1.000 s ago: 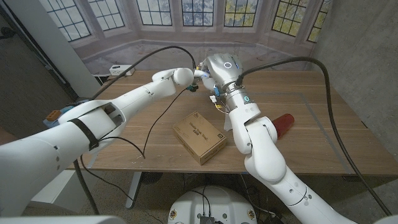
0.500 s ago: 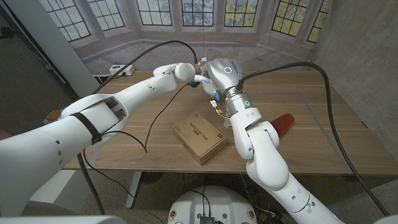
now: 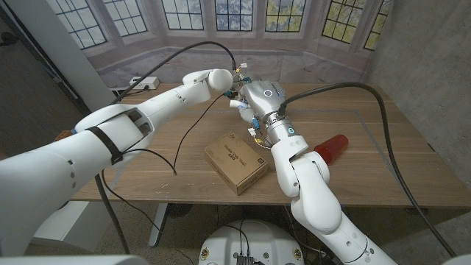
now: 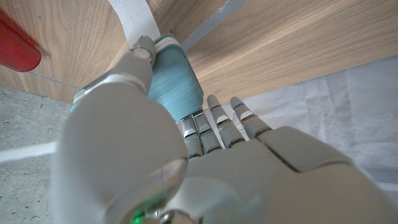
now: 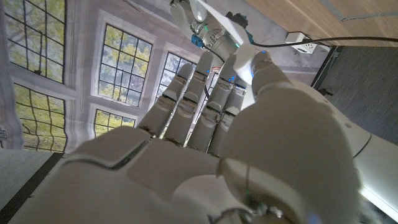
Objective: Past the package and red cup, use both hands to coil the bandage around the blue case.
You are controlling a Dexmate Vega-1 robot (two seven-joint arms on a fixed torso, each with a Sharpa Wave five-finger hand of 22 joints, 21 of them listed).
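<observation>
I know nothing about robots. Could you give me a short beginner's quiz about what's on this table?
1. True or false: the package is brown.
2. What colour is the bandage? A red, B white, C green.
3. Fill in: the left robot hand grips the blue ____.

Key: 1 true; 2 B; 3 case.

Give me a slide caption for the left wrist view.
Left hand against the ribbed blue case, white bandage strip running across the wooden table, red cup nearby.
</observation>
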